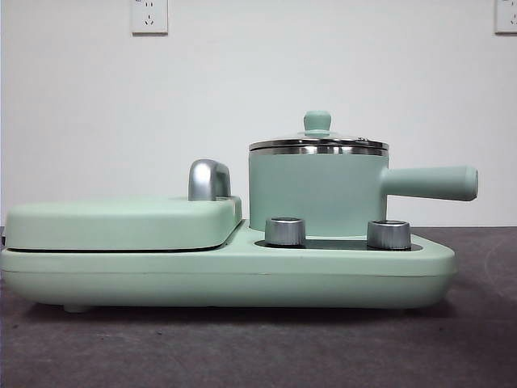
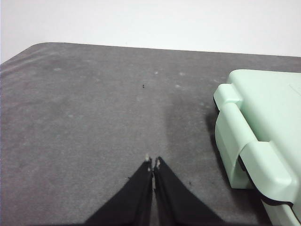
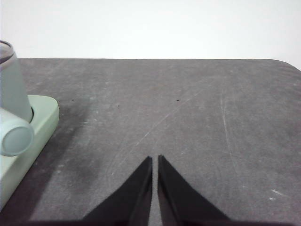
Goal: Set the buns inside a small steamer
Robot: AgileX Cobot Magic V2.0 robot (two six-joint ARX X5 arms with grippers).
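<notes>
In the front view, right of centre: small steamer (image 1: 317, 192), mint green with a steel rim, upright on the right part of a mint-green cooking base (image 1: 226, 279). On top of the steamer, a glass lid (image 1: 318, 143) with a green knob (image 1: 317, 121); straight side handle (image 1: 428, 183) pointing toward the right edge of the frame. In front of the steamer, two silver dials (image 1: 285, 231) on the base. On the left part of the base, a flat griddle cover (image 1: 121, 222), closed, with a silver handle (image 1: 208, 179) at its rear right corner. Dark grey table (image 1: 242, 347) under everything, white wall behind (two sockets at the top edge). No buns visible in any of the three views, so impossible to say where they are. In the left wrist view: left gripper (image 2: 153, 164) low over the bare table, jaws pressed together with nothing between them, just beside the hinged end of the griddle cover (image 2: 256, 132) at the right of the frame. In the right wrist view: right gripper (image 3: 155, 159) also over the table, jaws nearly touching and holding nothing, well apart from the steamer (image 3: 11, 87) and the handle end (image 3: 16, 136) at the left edge of the frame.
</notes>
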